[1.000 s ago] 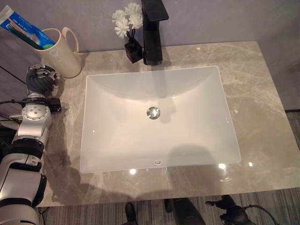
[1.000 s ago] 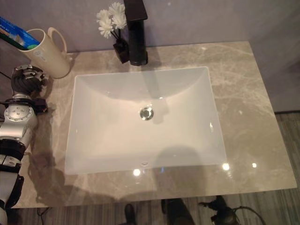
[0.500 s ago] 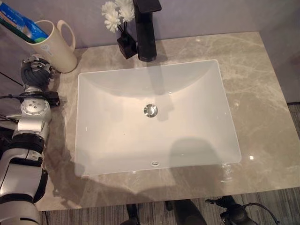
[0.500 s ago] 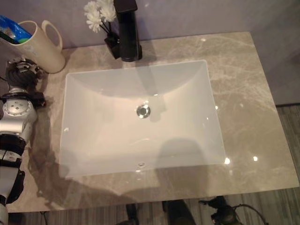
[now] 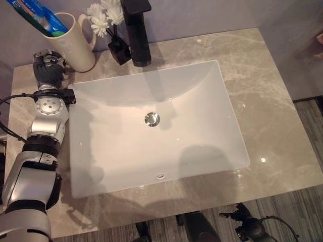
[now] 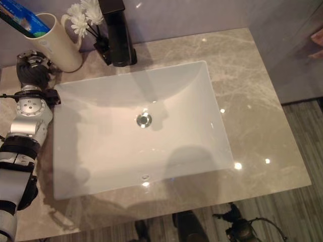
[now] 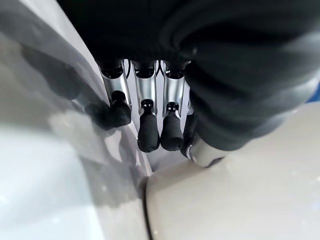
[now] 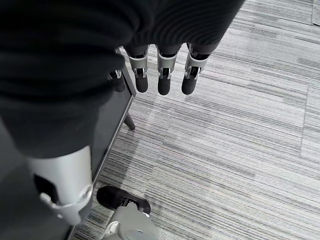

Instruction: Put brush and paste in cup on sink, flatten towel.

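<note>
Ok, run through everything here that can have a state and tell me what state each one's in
cup: upright on the counter, toothpaste tube inside
toothpaste tube: leaning out of the cup
sink: empty, no water running
faucet: off
left hand: by the cup, fingers relaxed, empty
right hand: over the floor, open, empty

Paste (image 5: 38,16) in cup (image 5: 73,45), left of faucet (image 5: 137,30), behind sink (image 5: 227,116).

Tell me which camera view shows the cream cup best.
The left eye view: the cup stands whole at the counter's back left corner, handle and toothpaste tube visible, left hand beside it. The right eye view crops the tube. The left wrist view shows the left hand up close, with just the cup's pale curved wall beside it.
</note>
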